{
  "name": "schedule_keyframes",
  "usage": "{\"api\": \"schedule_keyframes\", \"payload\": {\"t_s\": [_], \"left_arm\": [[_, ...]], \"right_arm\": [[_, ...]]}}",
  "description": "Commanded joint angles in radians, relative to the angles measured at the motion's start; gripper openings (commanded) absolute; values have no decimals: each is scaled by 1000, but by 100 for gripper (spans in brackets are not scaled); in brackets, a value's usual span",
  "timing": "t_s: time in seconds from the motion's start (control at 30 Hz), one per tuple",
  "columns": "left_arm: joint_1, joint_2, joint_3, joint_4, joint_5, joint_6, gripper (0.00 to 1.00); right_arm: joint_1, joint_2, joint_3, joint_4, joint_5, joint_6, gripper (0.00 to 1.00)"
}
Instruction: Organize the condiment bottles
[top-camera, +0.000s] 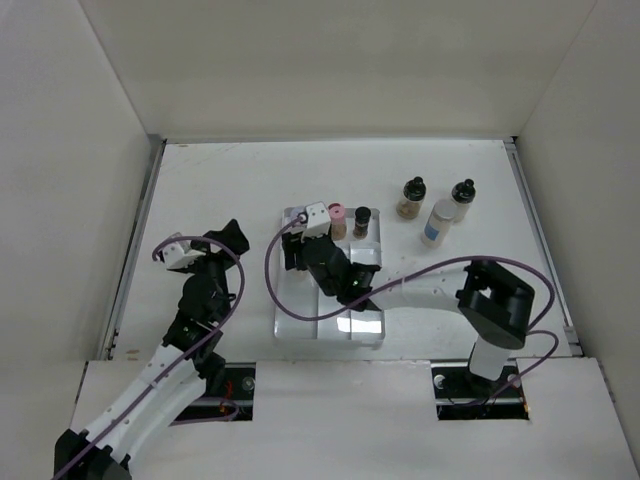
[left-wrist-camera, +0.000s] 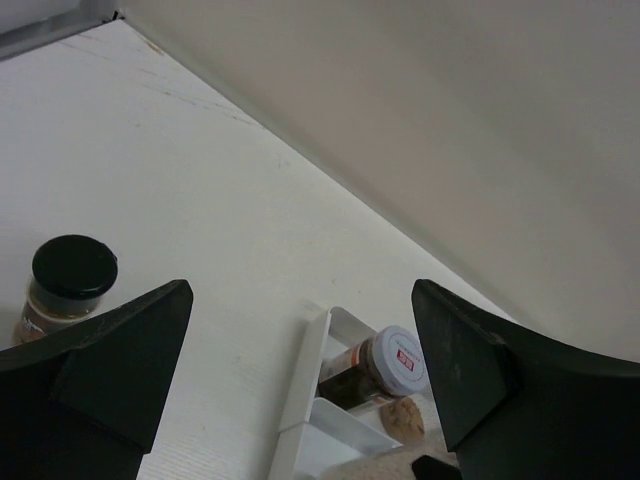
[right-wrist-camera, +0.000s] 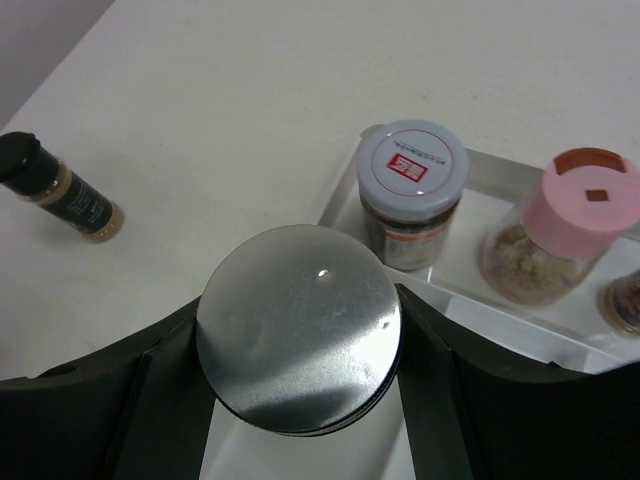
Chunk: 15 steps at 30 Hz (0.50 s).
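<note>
Bottles are standing in and around the clear divided tray (top-camera: 300, 322). Along the tray's far edge, a grey-capped jar (right-wrist-camera: 412, 190), a pink-capped bottle (right-wrist-camera: 578, 220) and a dark-capped bottle (top-camera: 362, 218) are lining up side by side.

The right gripper (right-wrist-camera: 298, 345) is reaching over the tray's far left part. Its jaws are pinching in on a silver-capped jar (right-wrist-camera: 298, 320), just on the near side of the grey-capped jar. Whether this jar is touching the tray floor cannot be told.

Off the tray's right side, a tan-filled bottle (top-camera: 411, 200) and a blue-labelled bottle (top-camera: 438, 224) with white contents, the first black-capped, are sitting close together.

Off the tray's left side, the left gripper (left-wrist-camera: 300, 295) is hovering with its jaws spread wide and gripping nothing. A black-capped bottle (left-wrist-camera: 65, 285) is sitting farther out from the tray, apart from both fingers.
</note>
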Motion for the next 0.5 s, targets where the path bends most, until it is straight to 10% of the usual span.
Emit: {"api": "schedule_keyframes", "payload": {"t_s": [0.0,0.47], "left_arm": [[13,-31,-5,-13,5,-28,93],[11,-17,0,-9,35,-31,93]], "right_arm": [[9,70,109,117,15,-38,59],[33,-64,5,108,75,-40,100]]}}
